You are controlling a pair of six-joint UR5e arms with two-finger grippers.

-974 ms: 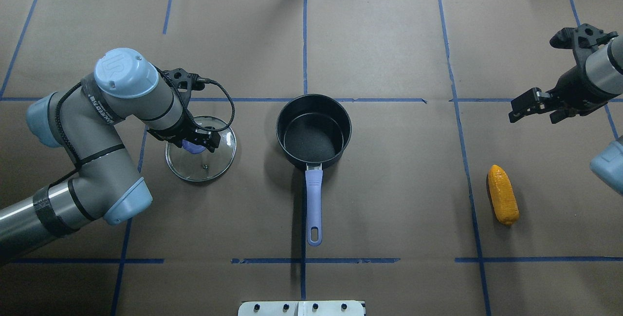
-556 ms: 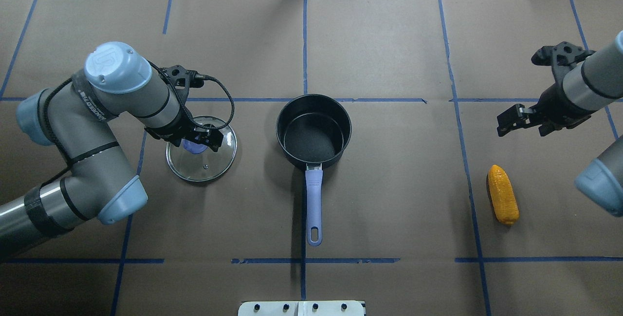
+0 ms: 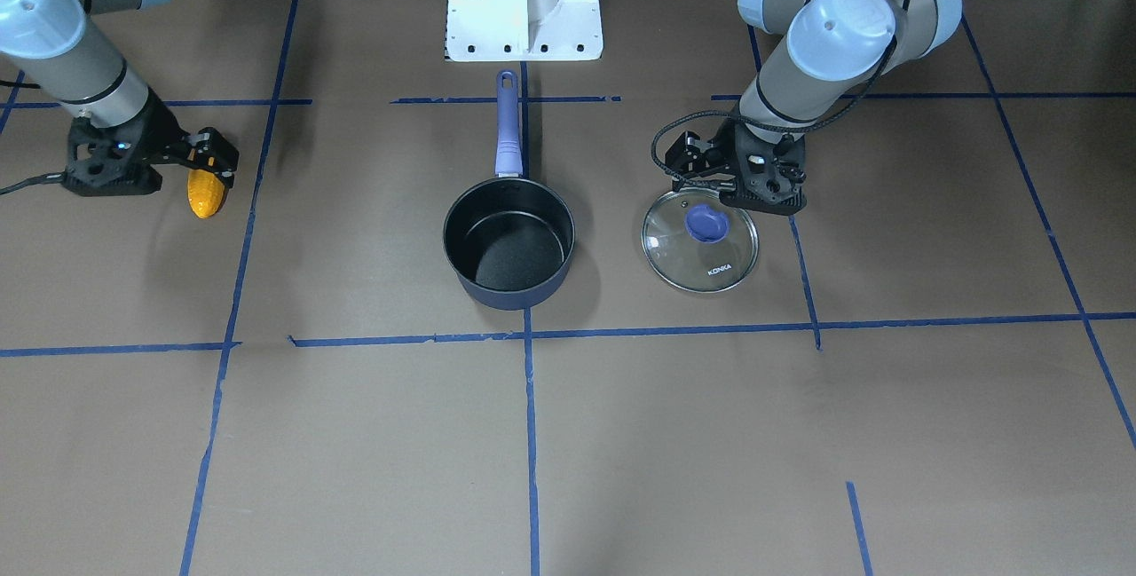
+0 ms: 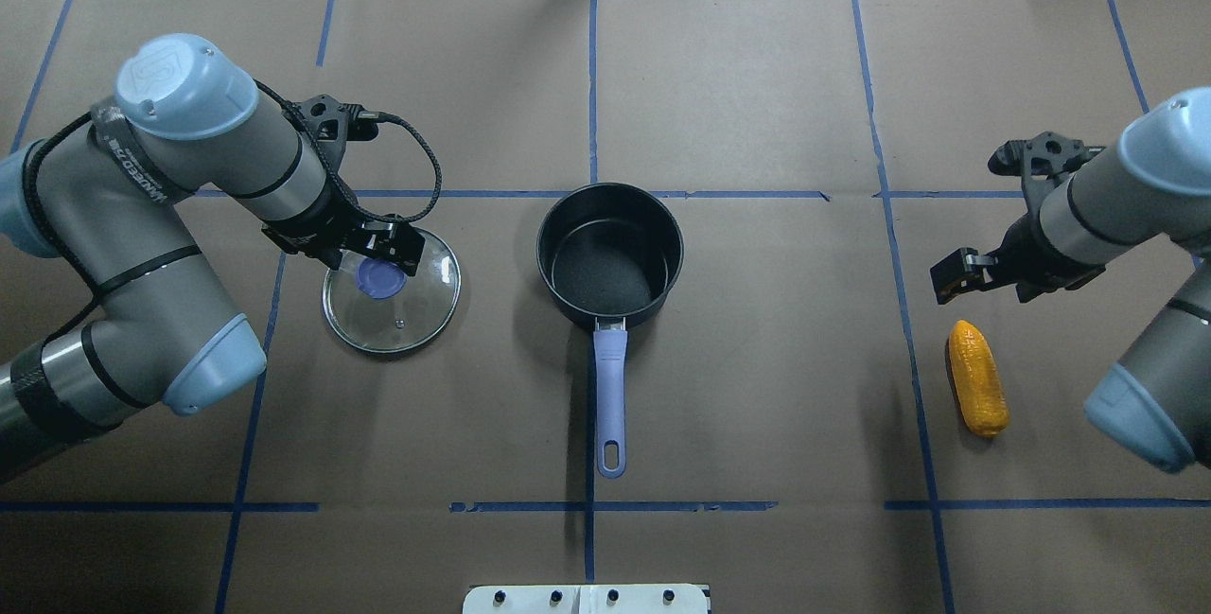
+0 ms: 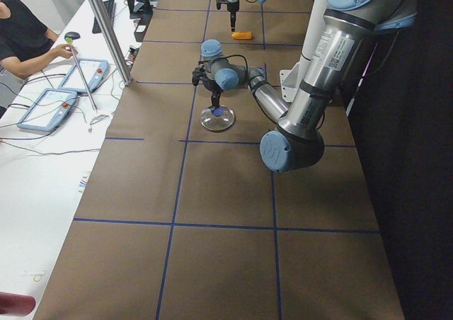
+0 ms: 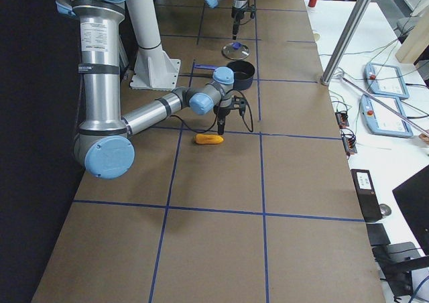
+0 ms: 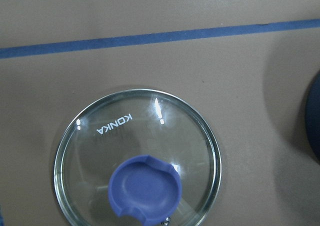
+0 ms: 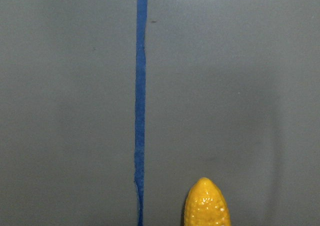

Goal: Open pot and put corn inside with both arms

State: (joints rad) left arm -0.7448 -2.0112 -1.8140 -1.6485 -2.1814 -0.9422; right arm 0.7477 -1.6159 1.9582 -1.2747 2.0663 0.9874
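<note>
Pot [image 4: 609, 259] stands uncovered mid-desk, its lid [image 4: 416, 311] flat beside it. The corn [image 4: 977, 391] lies on the desk [image 4: 757, 359] well to the pot's right.

Step in hand: grasp the corn. The wrist view catches only its tip, so I'd centre over its middle and close across the narrow width.

Right hand [image 3: 211, 157] hangs over the corn's far tip, pointing down, fingers looking apart. Left hand [image 4: 378, 250] hovers over the lid knob, apparently spread, holding nothing.

Small dark navy saucepan [image 4: 605, 275], black interior: lidless, empty, upright, mid-table; purple-blue handle [image 4: 610, 387] toward white robot base [image 3: 524, 8]; yellow-orange bumpy ear of corn [image 4: 977, 391] lying flat, well apart rightward.
</note>
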